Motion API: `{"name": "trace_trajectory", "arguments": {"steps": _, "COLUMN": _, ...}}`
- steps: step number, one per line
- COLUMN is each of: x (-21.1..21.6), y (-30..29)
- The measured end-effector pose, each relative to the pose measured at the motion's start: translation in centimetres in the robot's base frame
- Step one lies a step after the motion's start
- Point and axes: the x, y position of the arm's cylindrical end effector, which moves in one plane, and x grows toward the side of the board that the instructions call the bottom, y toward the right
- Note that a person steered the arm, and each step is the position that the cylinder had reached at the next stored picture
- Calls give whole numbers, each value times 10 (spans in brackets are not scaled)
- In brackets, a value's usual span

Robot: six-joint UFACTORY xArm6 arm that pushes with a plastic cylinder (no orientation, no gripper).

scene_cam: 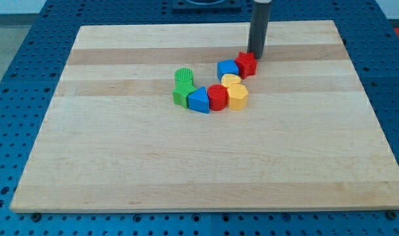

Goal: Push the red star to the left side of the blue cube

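near the view's top, my tip touching red star, star beside blue cube, no fingers, no writing

Eight blocks are on the wooden board. Two are red: the red star and a red cylinder. Two are blue: the blue cube and a blue wedge-like block. Two are yellow: a yellow heart and a yellow block. Two are green: a ridged green cylinder and a green block.
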Motion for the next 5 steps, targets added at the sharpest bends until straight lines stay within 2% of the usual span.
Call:
{"name": "trace_trajectory", "arguments": {"steps": 1, "x": 0, "y": 33}}
{"name": "trace_trajectory", "arguments": {"steps": 2, "x": 22, "y": 44}}
{"name": "trace_trajectory", "arguments": {"steps": 3, "x": 52, "y": 26}}
{"name": "trace_trajectory", "arguments": {"steps": 5, "x": 52, "y": -5}}
